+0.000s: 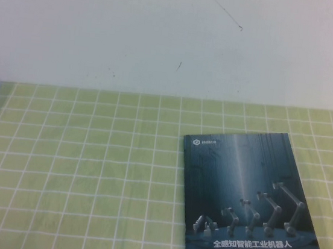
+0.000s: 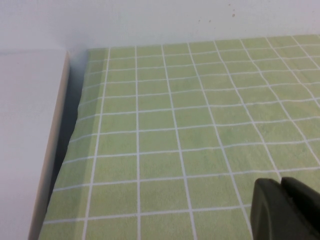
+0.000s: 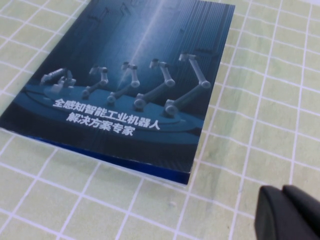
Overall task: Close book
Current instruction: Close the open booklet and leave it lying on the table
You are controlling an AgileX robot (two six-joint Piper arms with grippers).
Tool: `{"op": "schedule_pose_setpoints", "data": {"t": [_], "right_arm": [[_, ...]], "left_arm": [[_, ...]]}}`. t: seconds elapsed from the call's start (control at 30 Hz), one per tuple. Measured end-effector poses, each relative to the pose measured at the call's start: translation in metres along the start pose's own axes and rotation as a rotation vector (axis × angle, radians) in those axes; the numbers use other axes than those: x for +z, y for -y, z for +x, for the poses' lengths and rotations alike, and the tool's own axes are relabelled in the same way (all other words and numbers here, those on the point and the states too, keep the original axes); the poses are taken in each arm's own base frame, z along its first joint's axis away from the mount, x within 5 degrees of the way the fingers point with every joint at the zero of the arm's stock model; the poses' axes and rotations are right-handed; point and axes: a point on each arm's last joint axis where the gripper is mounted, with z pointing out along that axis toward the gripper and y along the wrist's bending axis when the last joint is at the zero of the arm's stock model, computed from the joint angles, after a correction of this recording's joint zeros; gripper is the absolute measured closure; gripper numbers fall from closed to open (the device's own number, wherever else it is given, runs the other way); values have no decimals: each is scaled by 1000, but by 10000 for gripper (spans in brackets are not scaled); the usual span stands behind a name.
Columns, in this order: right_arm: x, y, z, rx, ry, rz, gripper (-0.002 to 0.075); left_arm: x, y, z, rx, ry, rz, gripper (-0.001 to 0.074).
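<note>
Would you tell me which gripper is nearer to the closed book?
Right. The right gripper hovers just off a corner of the book; the left gripper is over bare tablecloth, with no book in its view.

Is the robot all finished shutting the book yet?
Looks finished. The book lies flat on the green checked cloth, front cover up, no pages showing. Nothing is in hand: the left end effector hangs shut over the cloth, the right end effector shut near the book's corner. Nothing seems left to do.
</note>
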Motion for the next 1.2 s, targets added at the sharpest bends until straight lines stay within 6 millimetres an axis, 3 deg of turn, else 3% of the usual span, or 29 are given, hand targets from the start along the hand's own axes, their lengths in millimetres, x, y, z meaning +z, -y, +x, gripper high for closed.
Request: {"op": "schedule_pose_setpoints", "data": {"t": [0.33,0.73,0.97,1.2], "right_arm": [[0,0,1,0,7,1,729],[21,6,61,126,196,250,729],[18,13,63,162,197,377,729],[18,14,63,165,193,396,729]], "left_arm": [[0,0,0,1,-2,0,739],[0,0,0,7,-3,0,739],[0,0,0,9,-2,0,739],[0,0,0,9,-2,0,739]]}}
